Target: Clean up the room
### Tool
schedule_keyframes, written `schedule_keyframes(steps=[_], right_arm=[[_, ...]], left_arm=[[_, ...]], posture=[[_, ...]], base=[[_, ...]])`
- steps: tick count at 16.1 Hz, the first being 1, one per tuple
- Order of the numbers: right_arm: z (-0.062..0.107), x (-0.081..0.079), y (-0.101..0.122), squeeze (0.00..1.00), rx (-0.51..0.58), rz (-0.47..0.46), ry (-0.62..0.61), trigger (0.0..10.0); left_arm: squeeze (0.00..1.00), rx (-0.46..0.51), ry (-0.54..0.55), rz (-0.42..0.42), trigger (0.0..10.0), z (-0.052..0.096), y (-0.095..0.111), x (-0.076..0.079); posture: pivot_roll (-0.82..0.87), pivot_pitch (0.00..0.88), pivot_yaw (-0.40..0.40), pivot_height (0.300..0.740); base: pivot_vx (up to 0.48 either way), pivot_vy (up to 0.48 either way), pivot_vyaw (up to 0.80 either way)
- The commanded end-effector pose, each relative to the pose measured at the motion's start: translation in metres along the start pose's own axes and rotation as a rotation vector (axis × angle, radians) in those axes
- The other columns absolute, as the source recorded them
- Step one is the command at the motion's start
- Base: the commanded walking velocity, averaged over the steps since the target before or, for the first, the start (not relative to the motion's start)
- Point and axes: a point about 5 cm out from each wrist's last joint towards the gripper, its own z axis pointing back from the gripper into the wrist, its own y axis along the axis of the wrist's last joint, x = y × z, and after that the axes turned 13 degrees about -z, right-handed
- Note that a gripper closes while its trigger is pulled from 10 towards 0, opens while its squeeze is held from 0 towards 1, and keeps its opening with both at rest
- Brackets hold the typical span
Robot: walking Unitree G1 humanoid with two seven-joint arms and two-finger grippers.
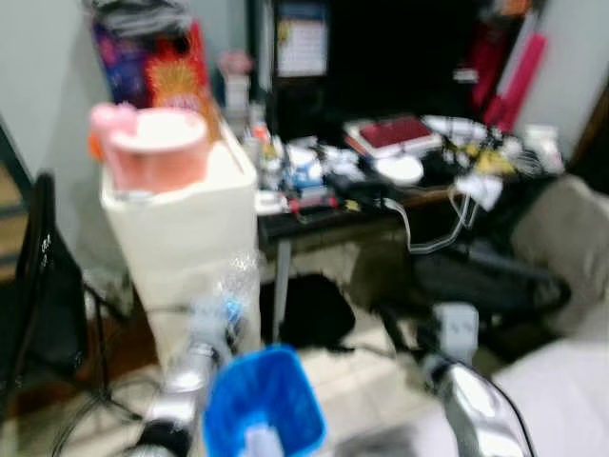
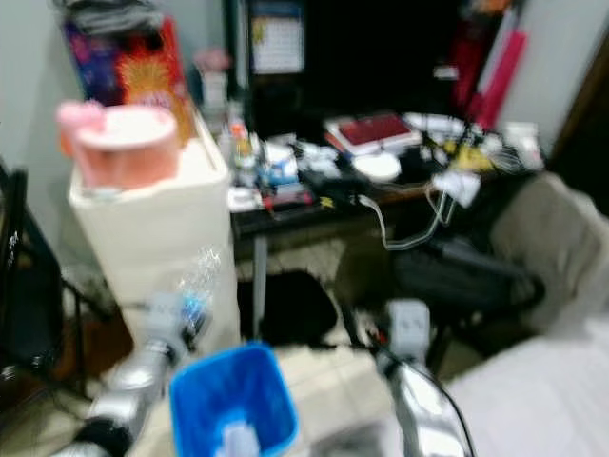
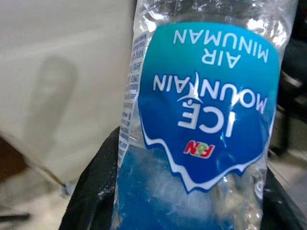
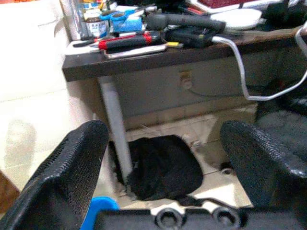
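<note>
My left gripper (image 1: 217, 314) is shut on a clear plastic water bottle (image 3: 201, 115) with a blue "Ice Mountain" label, held up beside the cream cabinet (image 1: 190, 238). The bottle (image 1: 231, 281) hangs just above and behind a blue bin (image 1: 262, 405) that stands on the floor near my feet. My right gripper (image 4: 177, 158) is open with nothing between its fingers, raised in front of the dark desk (image 4: 158, 55). Its wrist (image 1: 455, 333) sits right of the bin.
The desk (image 1: 381, 205) is cluttered with books, tools, cables and bottles. A black bag (image 4: 163, 167) lies on the tiles under it. A pink tub (image 1: 157, 148) tops the cabinet. A dark chair (image 1: 38, 276) stands left, a grey office chair (image 1: 514, 276) right.
</note>
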Motion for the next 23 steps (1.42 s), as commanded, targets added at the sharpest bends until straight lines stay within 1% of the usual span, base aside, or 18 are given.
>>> schedule_keyframes(steps=[1,2,3,4,5,7,9,11,12,13,15,16,17,18,19,20,22,23], right_arm=[[0.0,-0.003,-0.002,0.0,-0.016,0.011,0.021,10.0],[0.0,-0.003,-0.002,0.0,-0.021,0.019,0.026,10.0],[0.0,-0.002,-0.002,0.0,-0.023,0.021,0.027,10.0],[0.001,-0.002,-0.002,0.0,-0.025,0.023,0.028,10.0],[0.002,-0.003,-0.002,0.0,-0.024,0.022,0.028,10.0],[0.004,-0.001,-0.004,0.0,-0.025,0.016,0.019,10.0],[0.004,-0.002,-0.005,0.0,-0.028,0.018,0.022,10.0],[0.003,-0.004,-0.005,0.0,-0.032,0.023,0.035,10.0],[0.002,-0.004,-0.005,0.0,-0.037,0.026,0.039,10.0],[0.002,-0.004,-0.005,0.0,-0.036,0.026,0.04,10.0],[0.004,-0.003,-0.002,0.0,-0.021,0.029,0.034,10.0],[0.006,-0.001,0.001,0.0,-0.003,0.036,0.023,10.0],[0.01,0.002,0.006,0.0,0.03,0.052,-0.001,10.0],[0.015,0.005,0.01,0.0,0.061,0.072,-0.027,10.0],[0.019,0.007,0.012,0.0,0.08,0.081,-0.042,10.0],[0.028,0.01,0.015,0.0,0.112,0.093,-0.073,10.0],[0.033,0.012,0.019,0.0,0.158,0.084,-0.12,10.0],[0.037,0.013,0.022,0.0,0.18,0.075,-0.132,10.0]], left_arm=[[0.0,0.015,0.034,0.007,10.0,-0.002,0.007,-0.014],[0.01,0.008,0.032,0.035,10.0,-0.005,0.012,-0.015],[0.24,0.007,0.027,0.054,10.0,-0.007,0.015,-0.014],[0.77,-0.014,0.016,0.057,10.0,-0.009,0.016,-0.011],[1.0,-0.035,0.015,0.055,10.0,-0.01,0.013,-0.008],[1.0,-0.051,0.002,0.069,10.0,-0.008,0.006,-0.003],[1.0,-0.046,-0.007,0.092,10.0,-0.008,0.005,-0.002],[1.0,-0.034,-0.032,0.08,10.0,-0.008,0.006,0.0],[0.07,-0.053,-0.035,0.059,10.0,-0.007,0.002,-0.001],[0.0,-0.056,-0.028,0.033,10.0,-0.005,-0.001,-0.002],[0.0,0.054,-0.02,-0.024,10.0,0.0,0.001,-0.008],[0.0,0.155,-0.016,-0.032,10.0,0.005,0.007,-0.01],[0.0,0.307,-0.027,-0.017,10.0,0.016,0.02,-0.01],[0.0,0.423,-0.052,0.008,10.0,0.029,0.033,-0.006],[0.0,0.49,-0.068,-0.043,10.0,0.04,0.043,-0.002],[0.0,0.577,-0.112,-0.13,10.0,0.062,0.057,0.013],[0.0,0.61,-0.1,-0.16,10.0,0.071,0.06,0.02],[0.0,0.6,-0.079,-0.184,10.0,0.073,0.056,0.022]], posture=[[0.01,0.0,-0.071,0.74],[0.0,0.0,-0.072,0.74],[0.0,0.0,-0.07,0.74],[-0.01,0.0,-0.063,0.74],[-0.02,0.0,-0.058,0.74],[-0.02,0.0,-0.053,0.74],[-0.02,0.0,-0.057,0.74],[-0.01,0.0,-0.064,0.74],[-0.01,0.0,-0.062,0.74],[-0.01,0.0,-0.059,0.74],[0.0,0.0,-0.054,0.74],[0.01,0.0,-0.054,0.74],[0.03,0.0,-0.06,0.74],[0.04,0.0,-0.064,0.74],[0.05,0.0,-0.066,0.74],[0.06,0.0,-0.07,0.74],[0.06,0.0,-0.079,0.74],[0.05,0.0,-0.082,0.74]], base=[[0.0,0.0,0.0],[0.0,0.0,0.0],[0.0,0.0,0.0],[0.0,0.0,0.0],[0.0,0.0,0.0],[0.0,0.0,0.0],[0.0,0.0,0.0],[0.0,0.0,0.0],[0.0,0.0,0.0],[0.0,0.0,0.0],[0.0,0.0,0.0],[0.0,0.0,0.0],[0.0,0.0,0.0],[0.0,0.0,0.0],[0.0,0.0,0.0],[0.0,0.0,0.0],[0.0,0.0,0.0],[0.0,0.0,0.0]])
